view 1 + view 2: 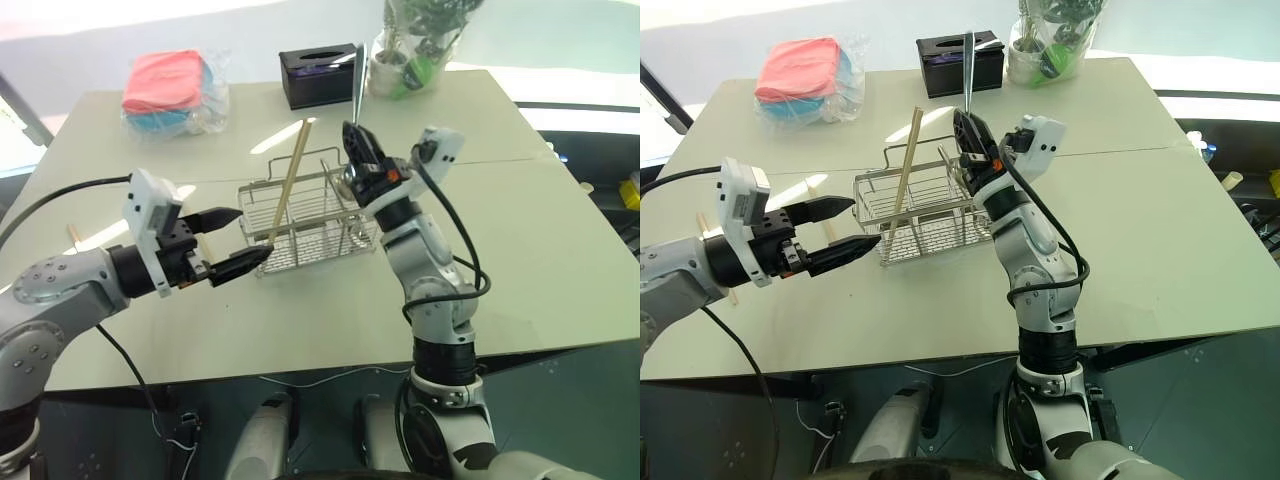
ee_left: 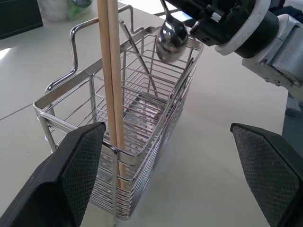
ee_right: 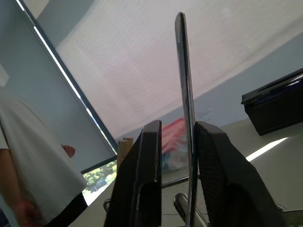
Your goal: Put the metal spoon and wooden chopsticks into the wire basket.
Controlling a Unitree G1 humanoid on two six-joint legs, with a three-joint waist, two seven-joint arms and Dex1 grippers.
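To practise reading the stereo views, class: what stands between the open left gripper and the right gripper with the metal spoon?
In the left eye view, the silver wire basket, holding the tan wooden chopsticks, stands between the left gripper and the right gripper with the slim metal spoon.

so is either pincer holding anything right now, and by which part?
The right pincer has the metal spoon upright between its fingers, on the lower handle just above the bowl; a gap shows, so a firm grip cannot be told. The left pincer is open, holding nothing.

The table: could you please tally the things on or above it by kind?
wooden chopsticks, standing in the wire basket: 2
wooden chopsticks, lying on the table: 2
metal spoons: 2
wire basket: 1
black tissue box: 1
bagged cloth bundle: 1
potted plant: 1
Total: 10
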